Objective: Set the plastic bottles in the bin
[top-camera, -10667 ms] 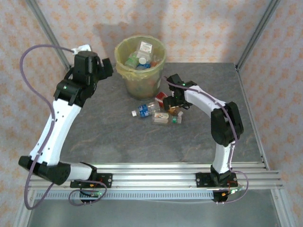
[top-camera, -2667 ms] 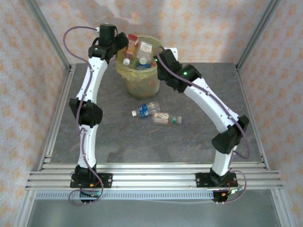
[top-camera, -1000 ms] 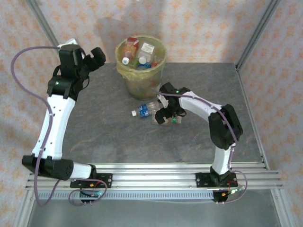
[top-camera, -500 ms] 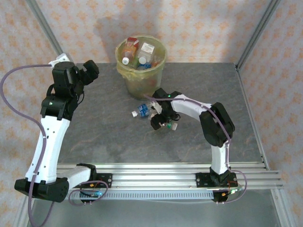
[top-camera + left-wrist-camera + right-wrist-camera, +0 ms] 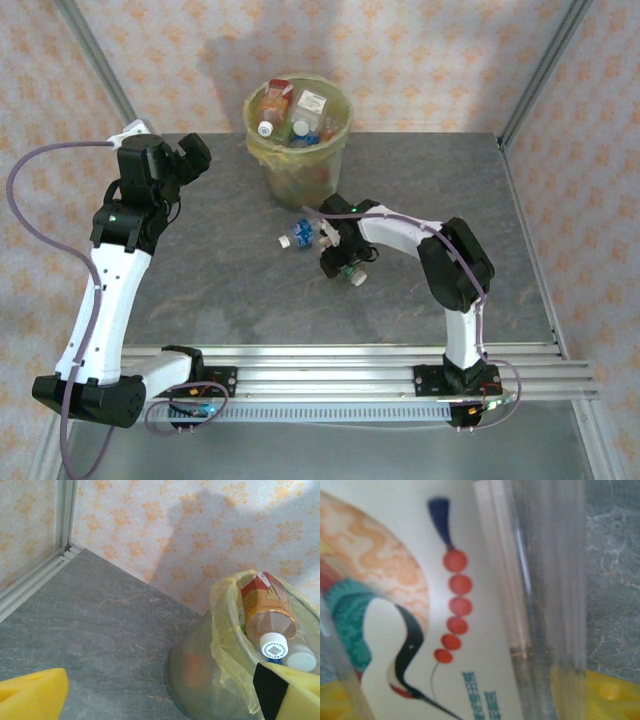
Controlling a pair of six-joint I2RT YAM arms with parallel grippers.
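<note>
nearest you, the right end effector [image 5: 338, 262] sits low over the labelled bottle [image 5: 352, 276], which lies on the surface [image 5: 230, 290] with its cap pointing near and right. the overhead view hides the bottle's body. the right wrist view shows its label between the yellow pads [image 5: 612, 692], but you cannot tell whether they press on it. just far-left lies the blue-labelled bottle [image 5: 303, 234], long axis left to right, cap left. the left end effector [image 5: 192, 153] hangs raised at far left, released and holding nothing, well apart from both bottles. the bin [image 5: 297, 170], heaped with bottles, stands far and slightly left of the right end effector.
</note>
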